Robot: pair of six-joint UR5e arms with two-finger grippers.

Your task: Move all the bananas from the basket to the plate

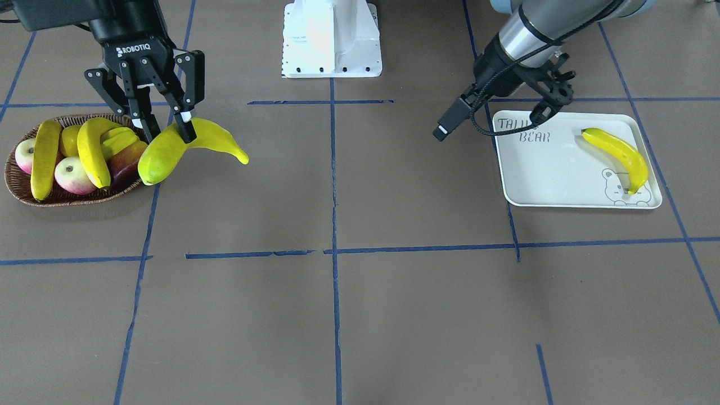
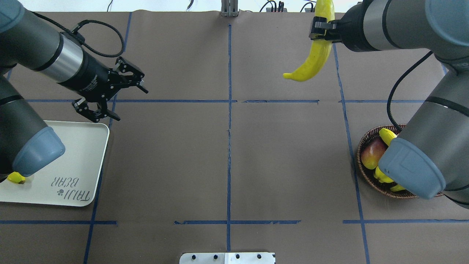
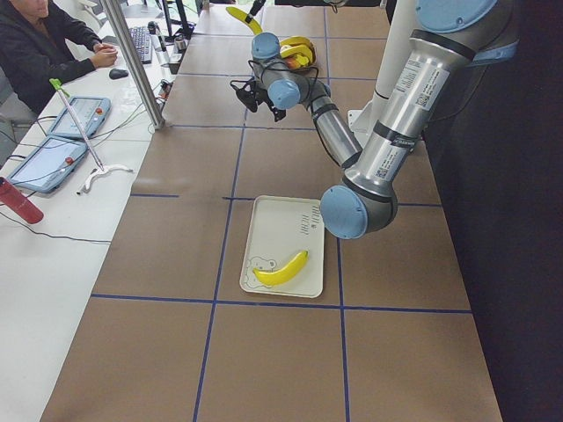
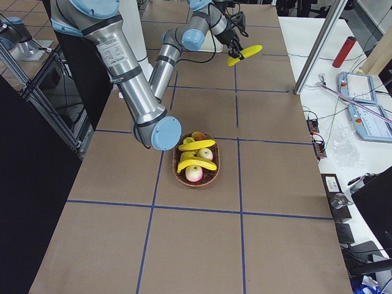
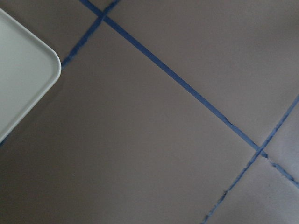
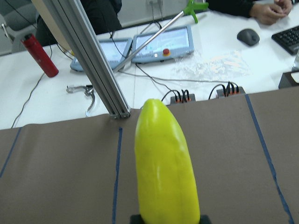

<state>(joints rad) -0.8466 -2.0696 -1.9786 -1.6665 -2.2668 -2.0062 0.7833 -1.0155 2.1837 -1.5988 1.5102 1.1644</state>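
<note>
**Front-facing view:** the right gripper [image 1: 170, 134] is clamped across the middle of a long, curved, bright-yellow glossy banana [image 1: 194, 147]. The banana hangs in the air and from here seems just beside the oval dark-brown woven wicker basket [image 1: 17, 188], near the table's right end. In the basket lie two more yellow bananas [image 1: 45, 160], resting on pink-and-green apples [image 1: 70, 175] and a ridged yellow-green fruit [image 1: 121, 140]. Near the left end, the rectangular off-white tray printed "TAIJI BEAR" [image 1: 540, 174] holds one banana [image 1: 616, 158]. Its lower tip lies over the bear outline in the corner.

**Overhead view:** the held banana [image 2: 315, 58] is raised near the far, operators' edge, well apart from both basket and tray. The left gripper [image 2: 133, 104] stands wide and empty above the table, just off the tray's far corner.

**Left side view:** the tray [image 3: 264, 224] carries only that single banana.

**Right side view:** two bananas lie across the apples in the basket [image 4: 212, 179].

**Left wrist view:** only a rounded tray corner [image 5: 28, 70] shows, with blue tape lines [image 5: 187, 88] on the brown table.

**Right wrist view:** the held banana [image 6: 166, 168] fills the centre, pointing toward the operators' desk [image 6: 210, 65] beyond the far edge.

As I judge it, one of four bananas is delivered, one is in transit and two are yet to be lifted. The tray sits at the opposite end from the carrying arm, so a hand-over to the waiting left gripper looks likely.
</note>
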